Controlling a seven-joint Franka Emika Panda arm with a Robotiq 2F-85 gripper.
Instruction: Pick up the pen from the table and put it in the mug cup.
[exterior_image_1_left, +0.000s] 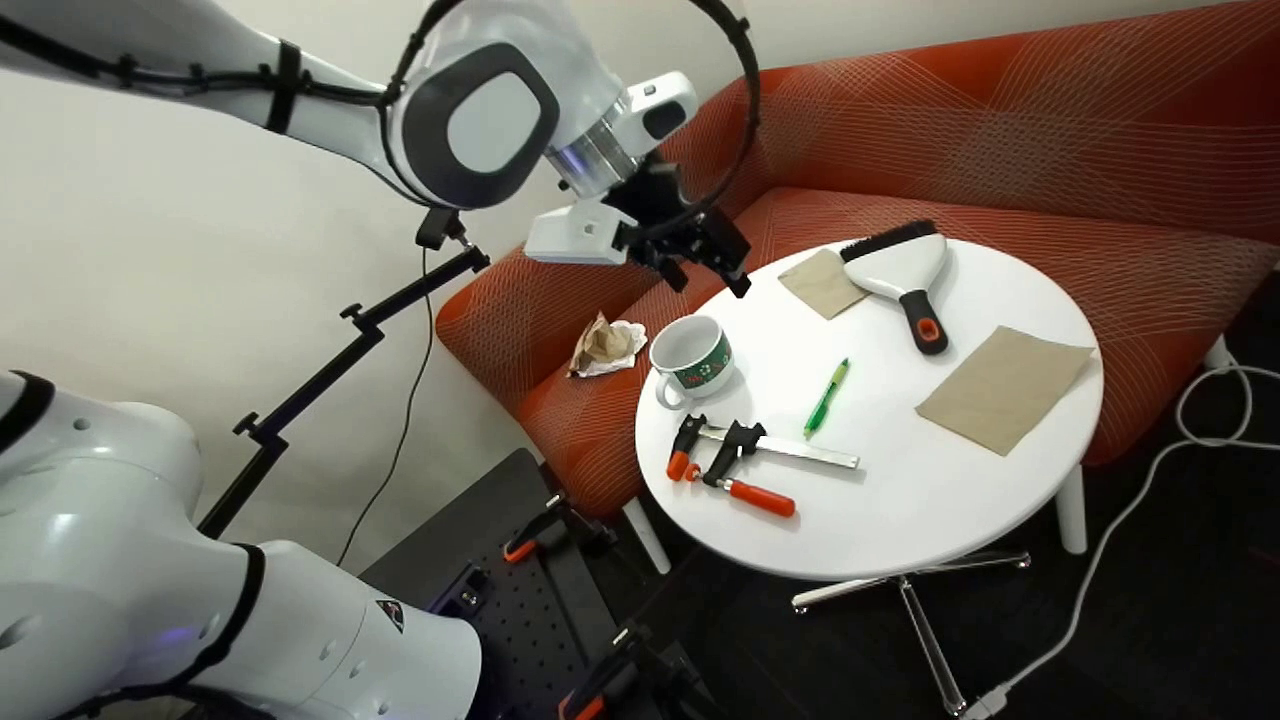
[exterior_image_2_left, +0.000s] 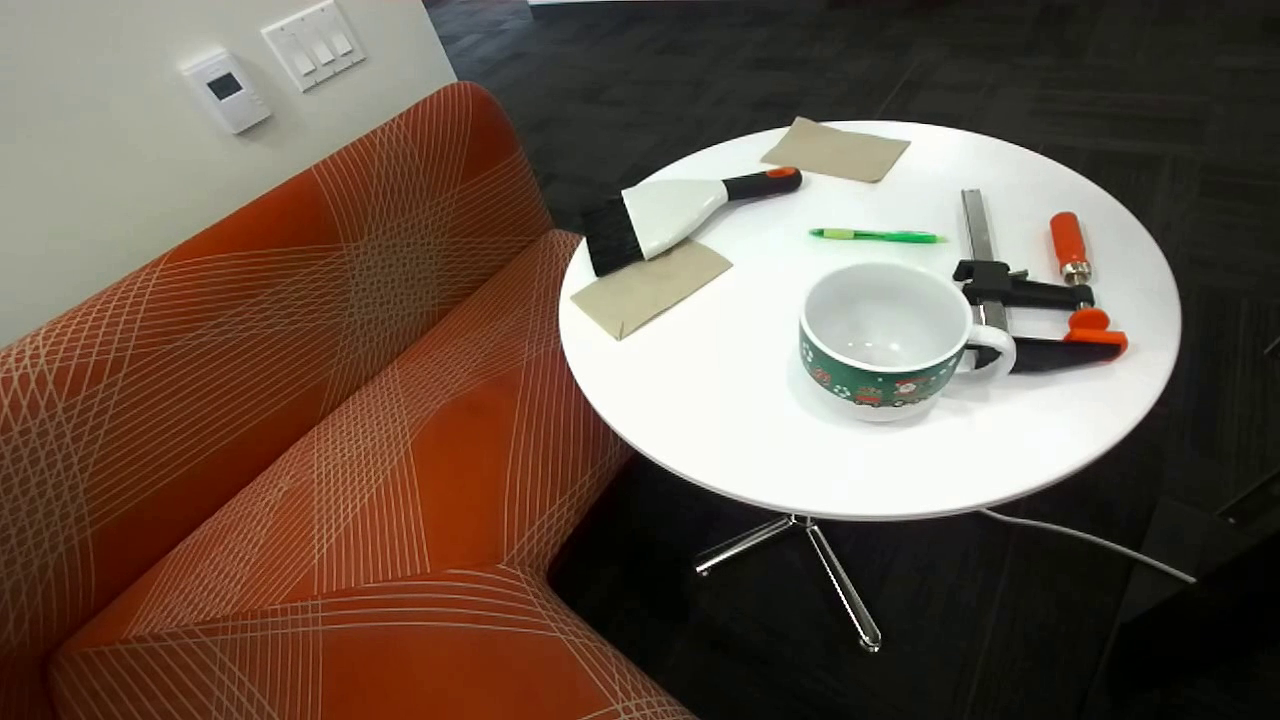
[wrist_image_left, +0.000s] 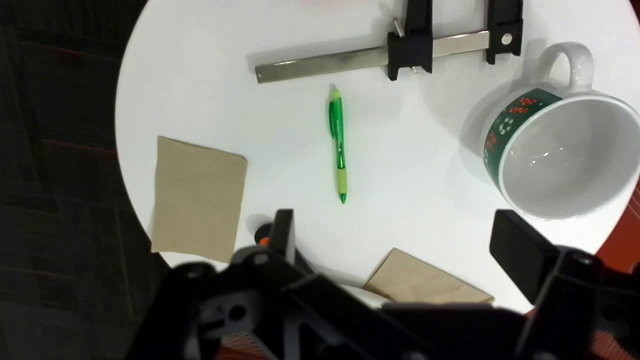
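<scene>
Pen (wrist_image_left: 338, 137) green; mug (exterior_image_2_left: 885, 345) white, green-banded; sofa (exterior_image_2_left: 350, 420) orange, pale-lined

In an exterior view, the green pen (exterior_image_2_left: 880, 236) lies on the round white table (exterior_image_2_left: 700, 420), just apart from a clamp (exterior_image_2_left: 1030, 292). The mug cup (exterior_image_2_left: 880, 378) stands upright near both, its handle overlapping the clamp; contact cannot be told. A brush (exterior_image_2_left: 675, 215) overlaps one brown sheet (exterior_image_2_left: 655, 290), its handle near another sheet (exterior_image_2_left: 845, 152). An orange sofa (exterior_image_2_left: 430, 400) stands nearby.
</scene>
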